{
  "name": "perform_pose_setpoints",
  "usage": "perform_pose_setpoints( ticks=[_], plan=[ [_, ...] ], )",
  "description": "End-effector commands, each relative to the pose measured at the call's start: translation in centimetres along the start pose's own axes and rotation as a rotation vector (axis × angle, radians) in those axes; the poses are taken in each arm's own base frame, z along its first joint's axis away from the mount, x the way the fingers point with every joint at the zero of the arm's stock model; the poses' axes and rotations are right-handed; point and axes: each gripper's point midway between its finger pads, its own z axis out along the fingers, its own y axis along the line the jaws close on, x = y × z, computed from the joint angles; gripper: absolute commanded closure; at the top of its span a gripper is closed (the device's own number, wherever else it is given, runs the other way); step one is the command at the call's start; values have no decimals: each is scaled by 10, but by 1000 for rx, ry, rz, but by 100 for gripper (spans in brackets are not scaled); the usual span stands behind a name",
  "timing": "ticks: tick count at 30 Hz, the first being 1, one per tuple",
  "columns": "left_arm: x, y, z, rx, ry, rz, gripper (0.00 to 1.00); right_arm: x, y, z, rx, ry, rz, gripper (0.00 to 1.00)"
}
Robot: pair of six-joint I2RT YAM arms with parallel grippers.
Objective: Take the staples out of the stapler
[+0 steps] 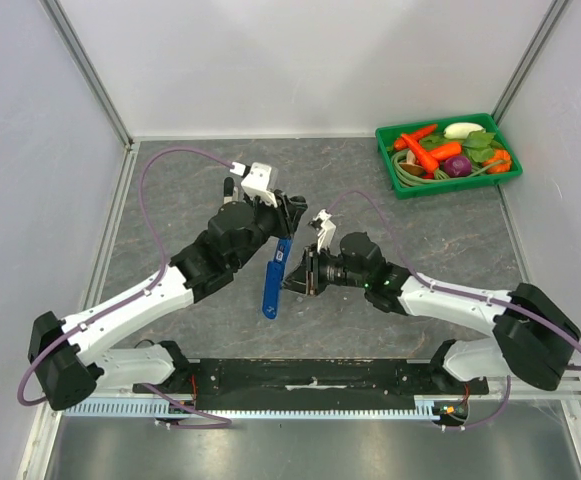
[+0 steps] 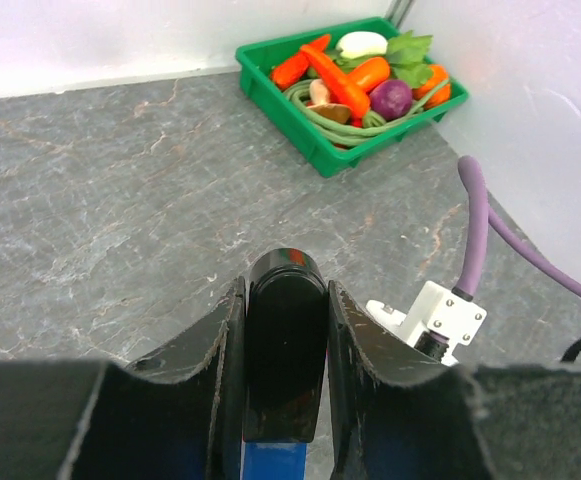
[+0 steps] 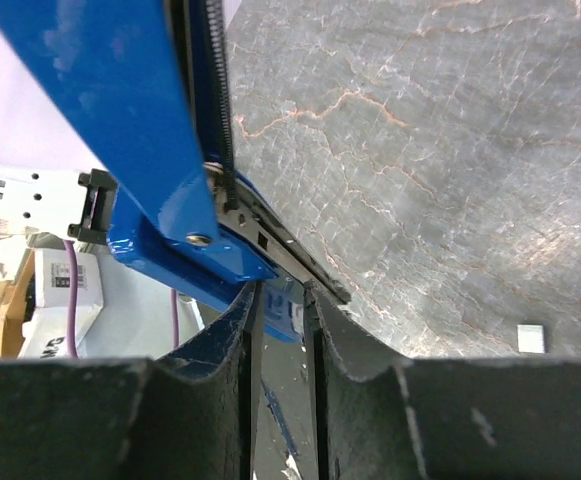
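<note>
Over the middle of the table (image 1: 170,200), held by left gripper: blue stapler (image 1: 273,283), long and narrow, steeply tilted. Cannot tell whether its lower tip is touching the grey surface or hanging just above.

Not yet clamped at the thin metal rail by right gripper (image 3: 283,300), fingers narrow and part open. Clamped at the black rounded end by left gripper (image 2: 286,290), fingers closed tightly around the cap. Seemingly opened at the hinge, judging from the right wrist view, with long spring (image 3: 222,100) exposed along the channel.

Probably light but stiff: painted metal, smooth, likely slippery under the pads. Better to grip across the flat sides, not on the edges. Should not bend, but could pivot at the hinge if squeezed at one end only. Best to fix the rail with one gripper and to draw out the staples with the other. Cannot tell about staples inside.

Beside, lying on the table: small pale piece (image 3: 530,338), too small to identify.

Farther, at the back right corner, well apart: green tray (image 1: 386,160) full of vegetables, of no concern for this work.
</note>
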Motion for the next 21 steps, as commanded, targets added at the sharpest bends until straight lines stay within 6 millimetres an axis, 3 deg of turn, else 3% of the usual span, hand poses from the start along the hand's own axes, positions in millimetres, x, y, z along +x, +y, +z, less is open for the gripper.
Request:
perform_pose_setpoints(
  ticks=[1,11,18,21],
  plan=[
    [-61,-50,-25,187,-95,-136,98,-59,26,-13,20,-166,-132,72],
    [-66,-53,-37,215,-75,-94,98,-82,17,-61,230,-204,-290,62],
    [-68,-44,-37,175,-92,-59,98,-79,4,-95,360,-201,-324,59],
    [-73,-44,-39,176,-106,-56,98,-64,-1,-101,361,-168,-303,56]
  ],
)
